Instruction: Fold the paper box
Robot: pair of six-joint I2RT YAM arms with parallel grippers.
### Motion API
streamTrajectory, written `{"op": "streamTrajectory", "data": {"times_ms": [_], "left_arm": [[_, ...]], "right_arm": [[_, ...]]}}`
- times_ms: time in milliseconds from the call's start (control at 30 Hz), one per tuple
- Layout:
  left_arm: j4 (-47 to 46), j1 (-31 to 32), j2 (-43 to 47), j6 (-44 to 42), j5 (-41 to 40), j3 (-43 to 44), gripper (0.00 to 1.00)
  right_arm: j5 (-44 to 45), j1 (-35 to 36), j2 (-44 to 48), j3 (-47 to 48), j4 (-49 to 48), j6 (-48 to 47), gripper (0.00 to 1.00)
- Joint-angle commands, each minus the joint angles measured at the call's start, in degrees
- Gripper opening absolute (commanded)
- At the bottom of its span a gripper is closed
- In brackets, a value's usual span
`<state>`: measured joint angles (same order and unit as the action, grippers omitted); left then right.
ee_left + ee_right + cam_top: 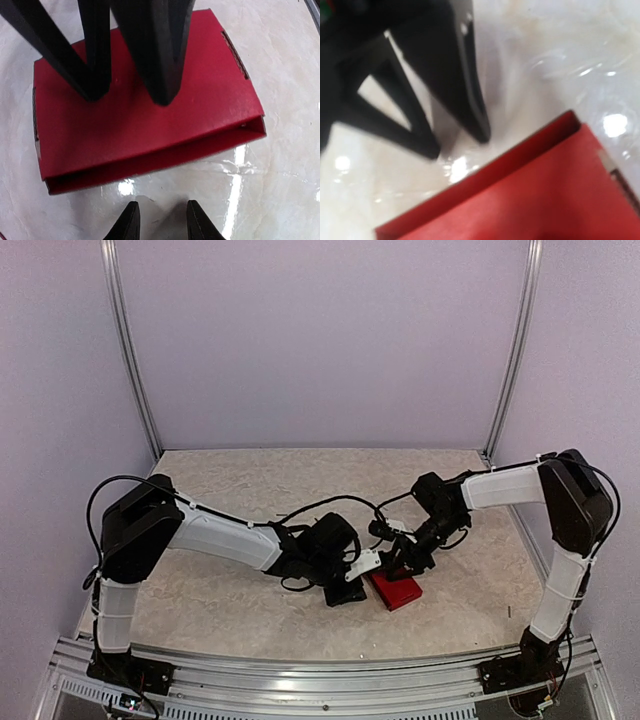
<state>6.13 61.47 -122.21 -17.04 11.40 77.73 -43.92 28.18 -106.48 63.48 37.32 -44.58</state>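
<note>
Two claws meet at the paper box, which lies flat on the pale marbled surface, at about 4 o'clock from its centre in the overhead view. You are looking at a shallow red rectangular box, not fully closed, with one broad panel facing upward. In the left wrist view its long side at 6 o'clock shows an open gap between upper and lower layers, and a narrow slot runs along the short end at 3 o'clock.

Your right claw reaches in from 12 o'clock in that view and stands over the top panel. Its two black fingers are spread apart with nothing but bare red card between them, so it is released. The tips look pressed against the panel, though you cannot be sure of contact.

Your left claw sits at 6 o'clock of the box, just short of the open side. Its tips are parted, nothing between them, not touching the box: released too. From overhead it lies at 9 o'clock of the box. The right wrist view is blurred: a red corner of the box, dark claw parts just beyond its edge.
</note>
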Motion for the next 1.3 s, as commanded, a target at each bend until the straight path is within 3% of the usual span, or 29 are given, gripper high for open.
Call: {"op": "streamTrajectory", "data": {"times_ms": [0,167,367,567,800,1033,1267], "left_arm": [[-1.34,2.08,4.68,1.69,-3.18,-4.51,0.32],[-0.78,5.28,4.05,2.82,-4.0,-4.18,0.31],[0.07,7.85,0.16,5.8,-4.94,0.93,0.28],[0.7,7.79,-2.76,6.97,-4.74,4.11,0.2],[1.88,7.63,-4.82,6.99,-4.52,6.7,0.13],[3.07,7.34,-5.69,8.51,-3.23,10.4,0.12],[6.55,5.22,-10.98,16.38,-7.33,19.12,0.12]], "right_arm": [[-0.62,-1.1,5.18,0.54,6.1,2.47,0.37],[0.19,-3.13,7.56,-0.38,6.24,6.99,0.42],[11.21,-4.28,7.1,-3.31,0.72,18.11,0.45],[7.64,-4.29,0.68,-3.55,2.92,18.96,0.44],[6.36,-4.29,-2.47,-4.67,2.74,19.27,0.36],[5.77,-4.25,-2.24,-6.11,1.41,20.89,0.35],[4.19,-2.63,-2.45,-6.15,1.68,21.95,0.35]]}}
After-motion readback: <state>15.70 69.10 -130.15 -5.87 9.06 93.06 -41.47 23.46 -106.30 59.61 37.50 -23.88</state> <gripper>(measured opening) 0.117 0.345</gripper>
